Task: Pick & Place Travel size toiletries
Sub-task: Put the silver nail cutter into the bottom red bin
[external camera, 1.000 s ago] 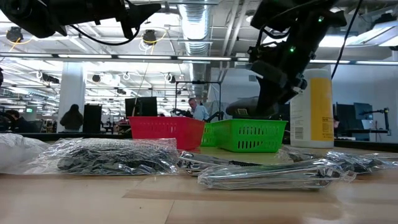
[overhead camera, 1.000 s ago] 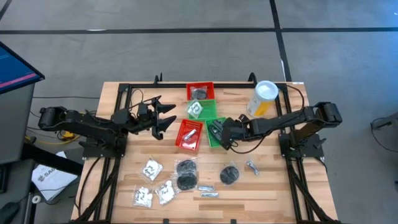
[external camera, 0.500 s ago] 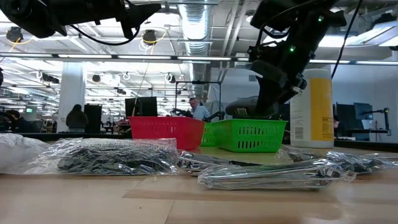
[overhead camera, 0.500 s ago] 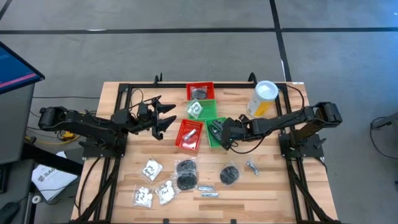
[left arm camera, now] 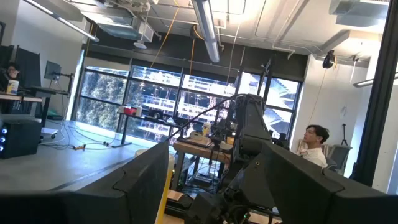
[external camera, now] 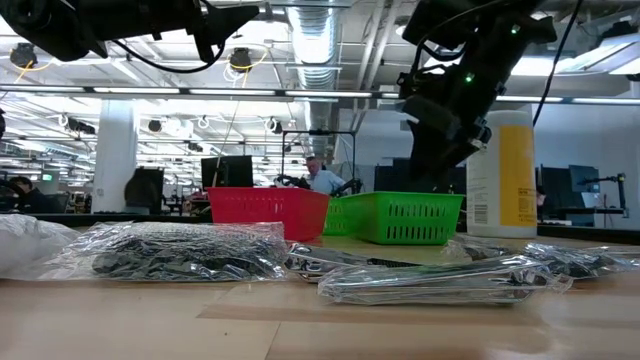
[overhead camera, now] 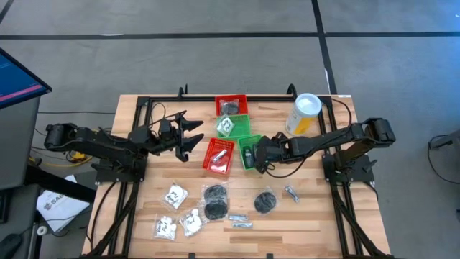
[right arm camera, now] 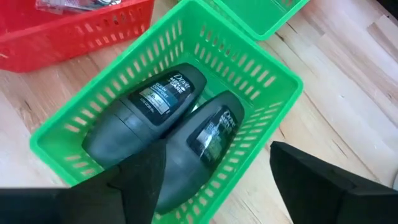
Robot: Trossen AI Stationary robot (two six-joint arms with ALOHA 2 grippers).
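Toiletries: two dark Dove deodorant sticks (right arm camera: 174, 118) lie side by side in the green basket (right arm camera: 273, 78) mid-counter. Right pincer (right arm camera: 211, 180) hangs just above them, spread, pinching nothing. Left pincer (overhead camera: 190, 134) waits spread near the counter's left edge.

"Dove Men+Care" on the two dark grey deodorants (right arm camera: 163, 99) in a green basket (right arm camera: 273, 84)

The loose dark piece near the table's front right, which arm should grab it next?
Right, probably. The right gripper hangs open over the green basket, nearer the dark piece; the left gripper waits across the table.
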